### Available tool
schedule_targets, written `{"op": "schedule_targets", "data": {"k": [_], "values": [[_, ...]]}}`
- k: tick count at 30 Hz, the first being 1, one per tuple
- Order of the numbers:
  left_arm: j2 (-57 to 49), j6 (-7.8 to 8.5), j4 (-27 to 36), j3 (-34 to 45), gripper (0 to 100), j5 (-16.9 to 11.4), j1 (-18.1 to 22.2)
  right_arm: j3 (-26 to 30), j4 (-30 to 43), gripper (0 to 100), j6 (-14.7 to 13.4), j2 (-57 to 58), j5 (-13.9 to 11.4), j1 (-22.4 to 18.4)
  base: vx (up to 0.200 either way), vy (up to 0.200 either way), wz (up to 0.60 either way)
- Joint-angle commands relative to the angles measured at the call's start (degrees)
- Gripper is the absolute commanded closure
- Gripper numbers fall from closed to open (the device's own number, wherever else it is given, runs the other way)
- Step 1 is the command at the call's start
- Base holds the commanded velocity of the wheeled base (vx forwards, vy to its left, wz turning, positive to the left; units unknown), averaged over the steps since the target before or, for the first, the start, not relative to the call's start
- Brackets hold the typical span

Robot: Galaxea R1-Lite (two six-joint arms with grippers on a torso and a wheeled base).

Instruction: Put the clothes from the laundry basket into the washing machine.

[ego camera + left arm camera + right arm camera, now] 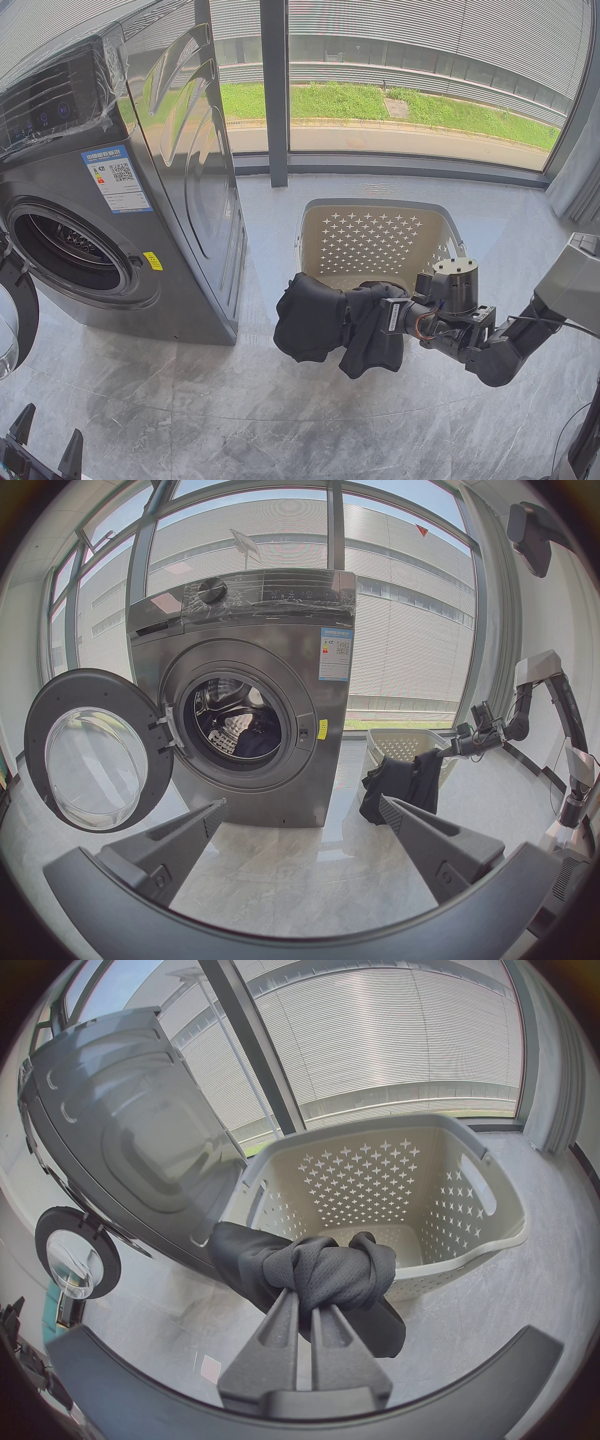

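My right claw (305,1305) is pinched shut on a bunched knot of a black garment (325,1266). The rest of the cloth hangs below and to one side of my fingers (275,1341), off the floor. Just beyond the claw stands the cream laundry basket (437,1266), its near rim right behind the cloth and its star-punched walls showing inside. My left claw (300,806) hangs spread wide, low over the grey marble floor (281,874). Past it the washing machine (250,636) faces that claw with its round door (94,755) swung fully open, and some dark clothing (253,741) lies in the drum.
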State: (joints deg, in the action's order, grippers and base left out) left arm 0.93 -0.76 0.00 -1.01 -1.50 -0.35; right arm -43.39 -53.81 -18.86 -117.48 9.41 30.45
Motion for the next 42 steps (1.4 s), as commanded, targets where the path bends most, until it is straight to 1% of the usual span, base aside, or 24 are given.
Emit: {"op": "schedule_targets", "data": {"k": [1,4,9,11,12,14,15,16,17,20,22,24,28,35,42], "values": [[-0.8,0.05,0.0,1.0,0,0.0,0.0,2.2,-0.1,100,0.1,6.4,0.0,0.5,0.0,0.0,0.0],[-0.8,-0.04,0.0,1.0,0,0.0,0.0,2.6,0.0,100,0.1,8.2,0.0,0.6,0.0,0.0,0.0],[-0.8,-0.04,0.0,1.0,0,0.0,-0.1,2.7,0.6,100,-0.4,16.8,-0.3,0.8,0.0,0.0,0.0],[-0.8,-0.04,0.0,1.0,0,0.0,-0.1,4.2,0.8,100,-0.2,20.5,-0.3,1.3,0.0,0.0,0.0],[-0.8,-0.04,0.0,1.0,0,0.0,-0.1,5.6,0.8,100,0.4,23.0,-0.4,1.5,0.0,0.0,0.0],[-0.8,-0.04,0.0,1.0,0,0.0,0.0,6.3,0.8,100,0.8,24.2,-0.4,1.5,0.0,0.0,0.0],[-0.8,-0.04,0.0,1.0,0,0.0,-0.1,8.8,0.4,100,2.4,28.7,-1.1,1.7,0.0,0.0,0.0],[-0.8,-0.12,0.0,1.0,0,0.0,0.0,9.0,0.4,100,2.5,29.3,-1.2,1.7,0.0,0.0,0.0],[-0.8,-0.21,0.0,1.0,0,0.1,-0.1,9.9,0.9,100,2.9,32.3,-2.6,2.1,0.0,0.0,0.0],[-0.8,-0.65,0.0,1.0,0,0.1,-0.1,10.4,0.9,100,4.2,35.2,-4.1,3.0,0.0,0.0,0.0],[-0.8,-0.47,-0.1,1.0,0,0.1,0.0,10.8,0.9,100,4.7,36.6,-4.2,4.1,0.0,0.0,0.0],[-0.8,-0.65,0.0,1.0,0,0.1,-0.1,11.0,0.8,100,4.8,37.3,-4.4,5.2,0.0,0.0,0.0],[-0.8,-0.65,0.0,1.0,0,0.4,-0.1,12.4,0.2,100,5.1,37.6,-4.8,7.0,-0.2,0.0,0.0],[-0.8,-0.83,0.0,1.0,0,0.4,-0.1,13.3,0.0,100,5.1,37.5,-5.1,6.4,-0.2,0.0,0.0],[-0.8,-0.83,0.0,1.0,0,0.4,-0.1,13.3,-1.0,100,5.1,38.2,-5.2,6.4,0.0,0.0,0.0]]}}
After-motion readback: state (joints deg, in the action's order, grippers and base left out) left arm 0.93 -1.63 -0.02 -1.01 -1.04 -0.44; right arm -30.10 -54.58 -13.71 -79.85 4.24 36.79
